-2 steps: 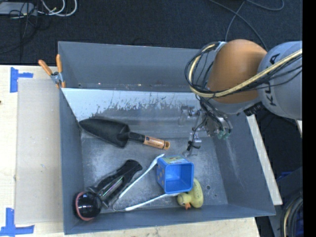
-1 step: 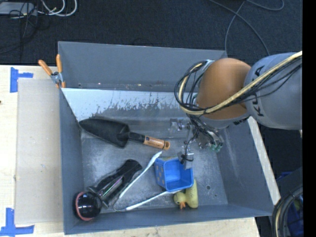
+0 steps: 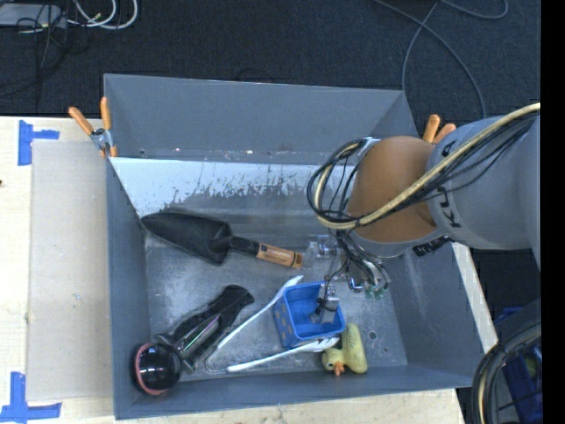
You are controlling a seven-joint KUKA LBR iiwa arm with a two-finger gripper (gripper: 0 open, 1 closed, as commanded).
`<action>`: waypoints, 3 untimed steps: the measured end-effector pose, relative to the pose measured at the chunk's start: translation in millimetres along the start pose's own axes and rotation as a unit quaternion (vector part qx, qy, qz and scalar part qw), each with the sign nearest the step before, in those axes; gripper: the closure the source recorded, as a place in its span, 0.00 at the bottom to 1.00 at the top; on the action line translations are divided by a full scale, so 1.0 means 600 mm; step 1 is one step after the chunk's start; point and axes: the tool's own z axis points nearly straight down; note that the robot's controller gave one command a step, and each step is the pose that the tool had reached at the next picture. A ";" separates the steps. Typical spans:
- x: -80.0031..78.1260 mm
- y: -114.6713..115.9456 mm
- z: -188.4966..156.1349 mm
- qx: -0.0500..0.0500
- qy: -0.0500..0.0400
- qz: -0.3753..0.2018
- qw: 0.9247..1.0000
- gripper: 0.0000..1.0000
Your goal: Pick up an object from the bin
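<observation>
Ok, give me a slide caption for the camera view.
KUKA arm's gripper poised over a small blue basket in the grey bin, beside a yellow duck and black trowel.

Soft light, glare on bin wall

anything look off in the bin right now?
Nothing spilled or visibly damaged, just loose clutter. The yellow duck seems tipped on its side at the near wall, against the blue basket. A white stick lies beside them. The gripper sits over the blue basket.
</observation>
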 end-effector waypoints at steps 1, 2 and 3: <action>0.019 -0.005 0.047 -0.001 -0.010 -0.035 0.999 0.00; 0.013 -0.011 0.061 -0.001 -0.004 0.028 1.000 0.00; 0.012 0.008 0.059 -0.001 -0.007 -0.024 1.000 0.00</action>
